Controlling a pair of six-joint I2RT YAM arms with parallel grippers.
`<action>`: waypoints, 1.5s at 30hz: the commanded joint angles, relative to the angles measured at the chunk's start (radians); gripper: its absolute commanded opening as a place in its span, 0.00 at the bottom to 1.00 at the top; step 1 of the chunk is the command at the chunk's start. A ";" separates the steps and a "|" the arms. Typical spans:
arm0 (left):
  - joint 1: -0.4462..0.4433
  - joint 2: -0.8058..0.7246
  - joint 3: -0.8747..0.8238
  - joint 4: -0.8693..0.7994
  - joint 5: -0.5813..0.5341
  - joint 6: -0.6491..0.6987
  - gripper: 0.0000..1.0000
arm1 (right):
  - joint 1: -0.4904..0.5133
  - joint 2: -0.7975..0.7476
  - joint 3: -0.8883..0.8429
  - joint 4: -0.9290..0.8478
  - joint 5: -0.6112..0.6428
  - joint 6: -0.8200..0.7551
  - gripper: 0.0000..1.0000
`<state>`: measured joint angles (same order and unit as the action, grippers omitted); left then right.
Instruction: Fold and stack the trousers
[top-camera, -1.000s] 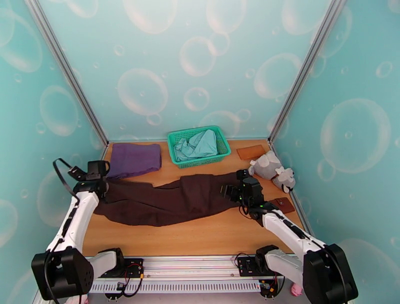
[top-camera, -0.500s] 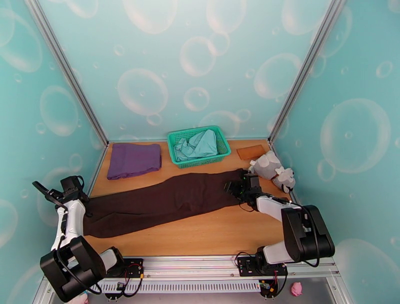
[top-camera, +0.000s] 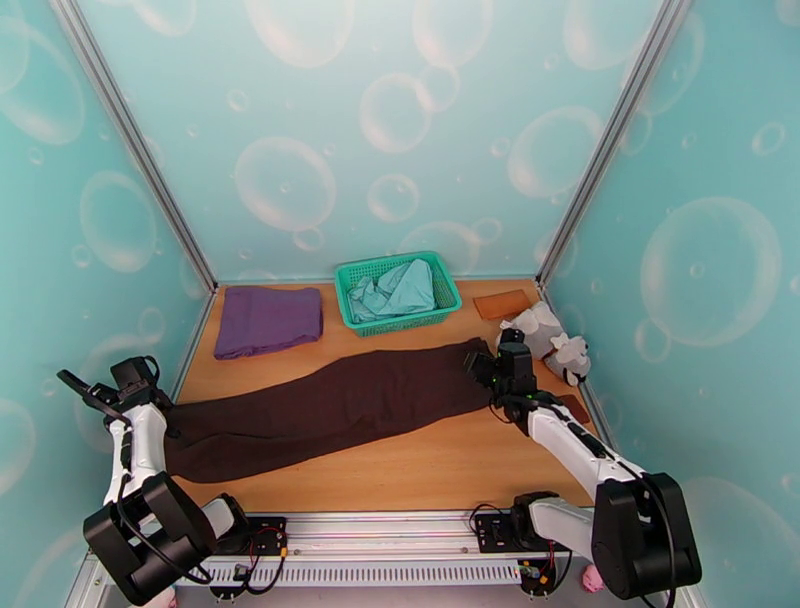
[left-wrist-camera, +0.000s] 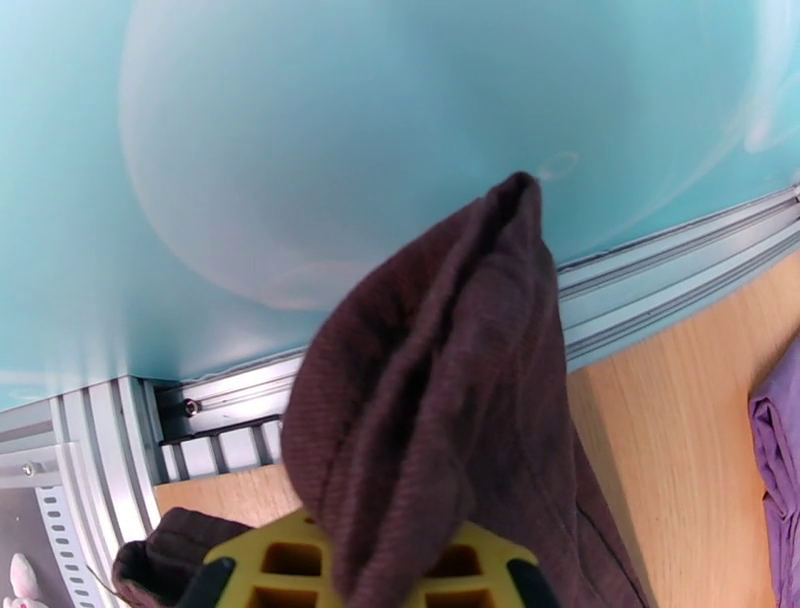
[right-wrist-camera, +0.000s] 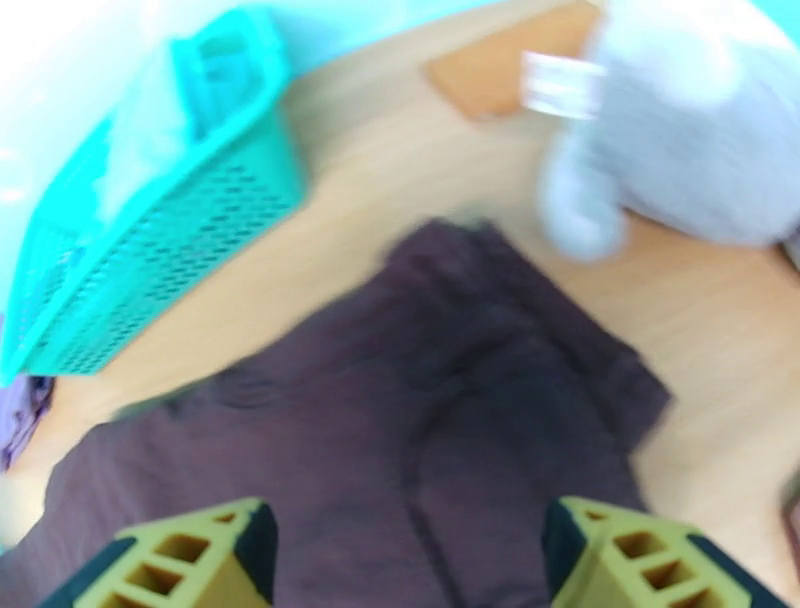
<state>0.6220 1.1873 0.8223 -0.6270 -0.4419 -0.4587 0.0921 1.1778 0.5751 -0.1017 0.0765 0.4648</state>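
trousers (top-camera: 330, 405) pinched in left tool (left-wrist-camera: 370, 575), right tool (right-wrist-camera: 405, 545) spread above them

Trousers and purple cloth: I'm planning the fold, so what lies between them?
Bare table, seen in the top external view; the trousers and the purple cloth lie apart.

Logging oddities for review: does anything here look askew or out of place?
The trousers lie stretched slantwise across the table, one end bunched in the shut left tool at its left edge. Nothing looks damaged.

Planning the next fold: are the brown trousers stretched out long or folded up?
Stretched out: the trousers lie lengthwise across the table, one end in the left gripper.
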 joint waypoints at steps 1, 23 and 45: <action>0.004 -0.040 -0.007 0.054 0.060 0.029 0.11 | -0.025 -0.032 -0.058 -0.086 -0.020 0.067 0.75; 0.015 -0.100 -0.003 0.107 0.177 0.043 0.09 | -0.100 -0.008 -0.082 -0.215 -0.127 0.091 0.67; 0.024 -0.110 -0.008 0.116 0.197 0.045 0.08 | -0.187 0.203 0.031 0.005 -0.182 0.036 0.00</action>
<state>0.6365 1.1011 0.8158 -0.5526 -0.2527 -0.4217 -0.0879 1.3834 0.5663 -0.1291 -0.1085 0.5186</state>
